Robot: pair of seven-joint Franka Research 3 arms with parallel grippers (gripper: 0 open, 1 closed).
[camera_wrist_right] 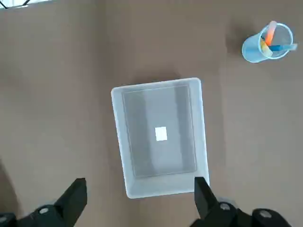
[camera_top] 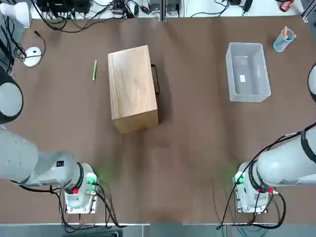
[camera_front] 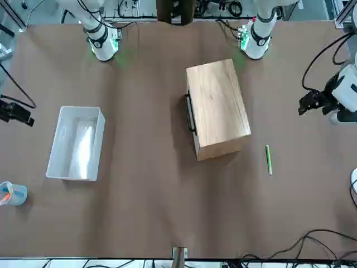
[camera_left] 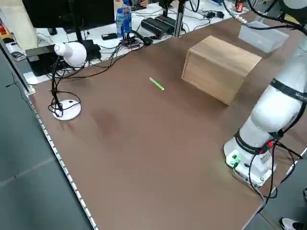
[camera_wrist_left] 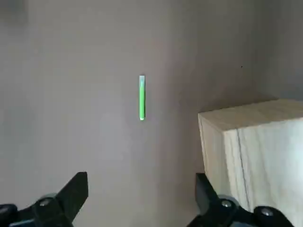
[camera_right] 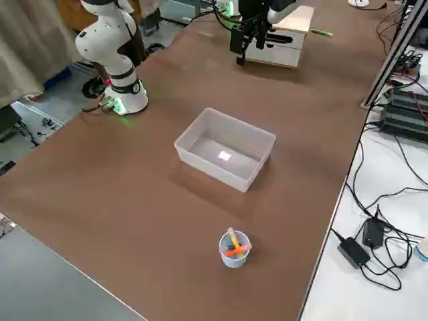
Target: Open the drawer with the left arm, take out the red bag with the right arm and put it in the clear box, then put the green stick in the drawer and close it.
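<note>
Drawer (camera_top: pixel 154 79) shut, stiff wood; its thin dark bar handle (camera_top: pixel 156 79), at the box's 3 o'clock, looked the only hold; both pincers (camera_wrist_left: pixel 142 189) (camera_wrist_right: pixel 140 189) apart, empty.

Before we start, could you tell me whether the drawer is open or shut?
Shut: the drawer sits flush in the wooden box, handle against its front.

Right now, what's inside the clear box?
The clear box holds only a small white label. The drawer is shut, so its contents are hidden.
</note>
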